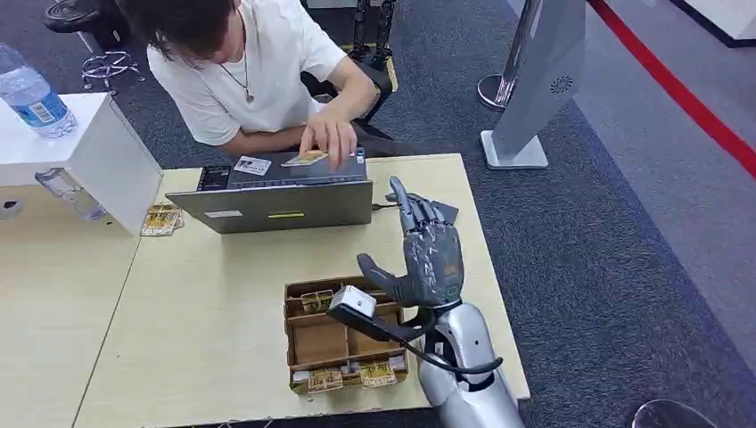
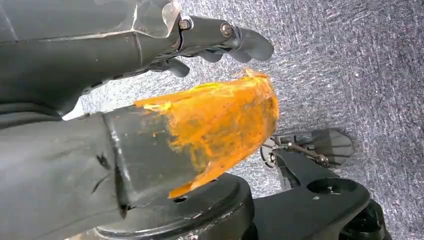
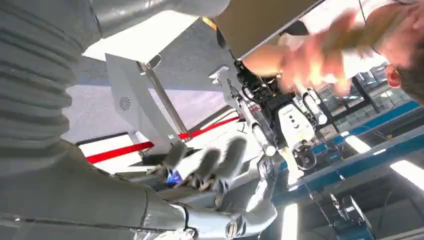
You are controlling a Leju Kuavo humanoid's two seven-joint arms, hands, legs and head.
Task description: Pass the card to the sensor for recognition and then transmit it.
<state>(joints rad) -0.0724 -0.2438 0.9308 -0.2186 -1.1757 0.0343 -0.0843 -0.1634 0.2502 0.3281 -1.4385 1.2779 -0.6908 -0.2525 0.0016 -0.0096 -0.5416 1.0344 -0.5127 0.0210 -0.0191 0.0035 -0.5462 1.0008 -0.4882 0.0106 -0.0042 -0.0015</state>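
A person seated behind the laptop (image 1: 285, 201) pinches a yellowish card (image 1: 306, 159) over its keyboard. My right hand (image 1: 431, 250) is raised above the table's right side, just right of the laptop, with fingers stretched out and nothing in them. In the right wrist view its fingers (image 3: 210, 160) are spread, and the person's hand (image 3: 310, 60) is blurred beyond them. My right wrist camera, a small grey-white head on a black stalk, hangs over a cardboard box (image 1: 343, 343) that holds several cards. My left hand (image 2: 220, 120) hangs over the carpet and holds nothing.
A second card (image 1: 252, 165) lies on the laptop's left side. Loose cards (image 1: 162, 219) lie left of the laptop. A water bottle (image 1: 34, 98) stands on the white side table (image 1: 89, 143). A grey floor stand (image 1: 535, 80) rises beyond the table's right edge.
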